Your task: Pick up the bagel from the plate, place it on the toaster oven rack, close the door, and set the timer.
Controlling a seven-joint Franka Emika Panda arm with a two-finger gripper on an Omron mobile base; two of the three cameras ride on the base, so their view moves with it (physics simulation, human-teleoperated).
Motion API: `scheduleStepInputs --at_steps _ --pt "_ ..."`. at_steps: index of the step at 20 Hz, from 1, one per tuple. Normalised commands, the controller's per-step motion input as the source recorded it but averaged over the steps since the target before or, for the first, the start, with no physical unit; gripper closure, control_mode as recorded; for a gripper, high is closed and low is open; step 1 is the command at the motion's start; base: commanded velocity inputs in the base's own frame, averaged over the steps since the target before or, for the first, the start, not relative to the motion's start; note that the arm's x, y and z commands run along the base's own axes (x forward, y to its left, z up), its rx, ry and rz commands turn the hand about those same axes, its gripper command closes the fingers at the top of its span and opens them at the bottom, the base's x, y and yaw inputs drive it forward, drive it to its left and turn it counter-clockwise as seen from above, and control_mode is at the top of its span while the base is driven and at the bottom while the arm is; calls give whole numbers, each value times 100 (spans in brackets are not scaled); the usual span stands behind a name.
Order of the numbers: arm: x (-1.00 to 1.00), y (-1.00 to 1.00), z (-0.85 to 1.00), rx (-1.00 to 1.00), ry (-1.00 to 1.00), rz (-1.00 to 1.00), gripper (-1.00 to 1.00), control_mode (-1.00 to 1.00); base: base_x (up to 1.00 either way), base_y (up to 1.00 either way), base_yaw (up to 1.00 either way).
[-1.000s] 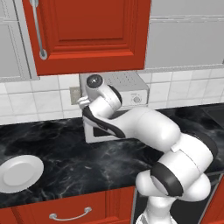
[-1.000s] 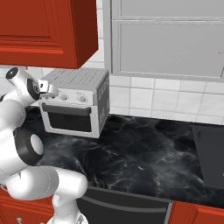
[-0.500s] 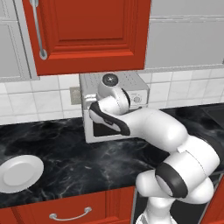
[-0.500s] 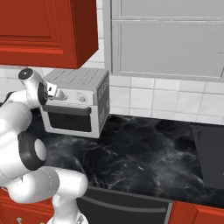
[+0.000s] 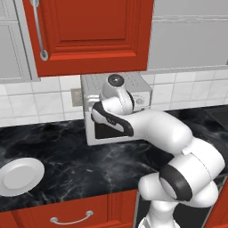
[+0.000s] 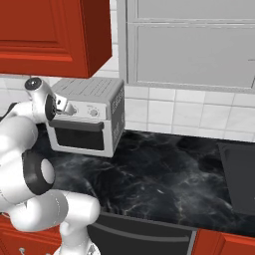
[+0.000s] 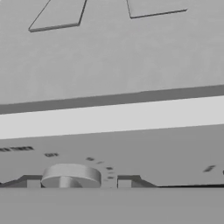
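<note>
A: Bagel location? Not to be made out; the plate (image 5: pixel 20 177) is seen bare on the bench (image 5: pixel 67 164), well left of the toaster oven (image 6: pixel 89 117).
B: Door (image 6: pixel 79 134)?
A: Shut, below the control strip.
B: Step?
A: Timer setting is judged in hand. The timer knob (image 7: pixel 71 176) is straddled by the gripper (image 7: pixel 78 183), fingers partly spread at either side; contact cannot be told.
B: Next?
A: A firm pinch and a twist are called for.
</note>
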Motion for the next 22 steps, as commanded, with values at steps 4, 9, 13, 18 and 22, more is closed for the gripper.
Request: scheduleStepInputs --at_steps 4,9,13,18,22 --pt "0 -85 72 22 -2 -3 100 -100 0 0 0" --pt "0 -84 79 22 -9 0 100 -100 0 0 0" --pt "-11 -85 85 20 -16 0 100 -100 0 0 0" --pt "-26 -82 87 18 -19 -2 100 -100 0 0 0" --pt "-20 -89 91 20 -12 -4 100 -100 0 0 0"
